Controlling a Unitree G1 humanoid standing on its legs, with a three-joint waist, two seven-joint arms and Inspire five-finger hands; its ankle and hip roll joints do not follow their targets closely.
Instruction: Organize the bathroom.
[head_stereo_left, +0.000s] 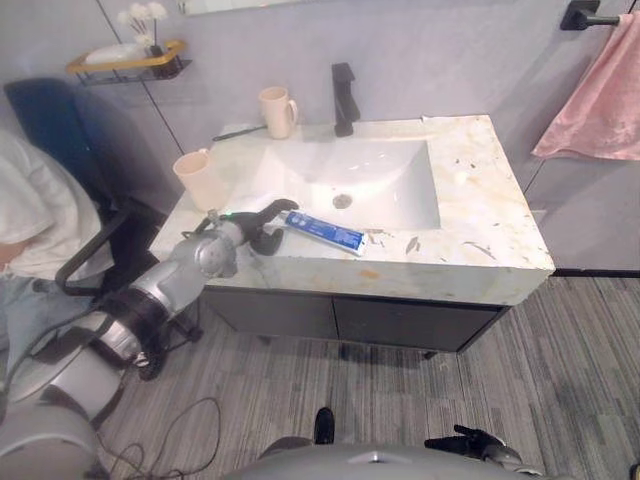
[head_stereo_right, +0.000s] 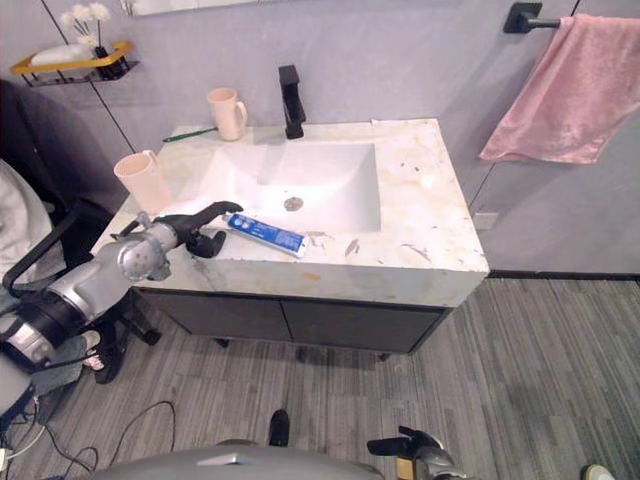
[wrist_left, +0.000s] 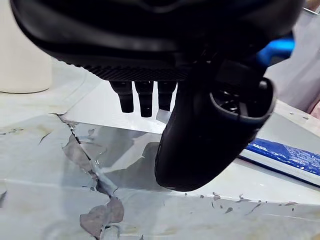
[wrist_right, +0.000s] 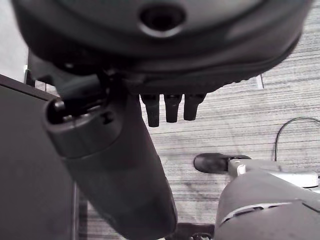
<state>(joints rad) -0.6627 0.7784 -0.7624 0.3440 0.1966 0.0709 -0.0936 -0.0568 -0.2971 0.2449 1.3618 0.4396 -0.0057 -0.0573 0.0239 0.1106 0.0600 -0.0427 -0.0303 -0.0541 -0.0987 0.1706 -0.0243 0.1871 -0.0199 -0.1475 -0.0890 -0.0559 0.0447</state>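
A blue toothpaste tube (head_stereo_left: 325, 232) lies flat on the marble counter (head_stereo_left: 480, 200) at the front rim of the white basin (head_stereo_left: 372, 170). My left hand (head_stereo_left: 262, 225) hovers just left of the tube's end, open, its fingers stretched toward the tube and its thumb (wrist_left: 200, 145) pointing down at the counter. In the left wrist view the tube (wrist_left: 285, 155) lies beyond the thumb, not gripped. A peach cup (head_stereo_left: 195, 178) stands at the counter's left edge. A cream mug (head_stereo_left: 277, 110) and a green toothbrush (head_stereo_left: 238, 131) are at the back left. My right hand (head_stereo_left: 470, 440) hangs open low over the floor.
A black faucet (head_stereo_left: 343, 98) stands behind the basin. A pink towel (head_stereo_left: 600, 100) hangs on the right wall. A yellow wall shelf (head_stereo_left: 130, 60) is at the upper left. A person in white (head_stereo_left: 30, 210) sits on a dark chair left of the vanity.
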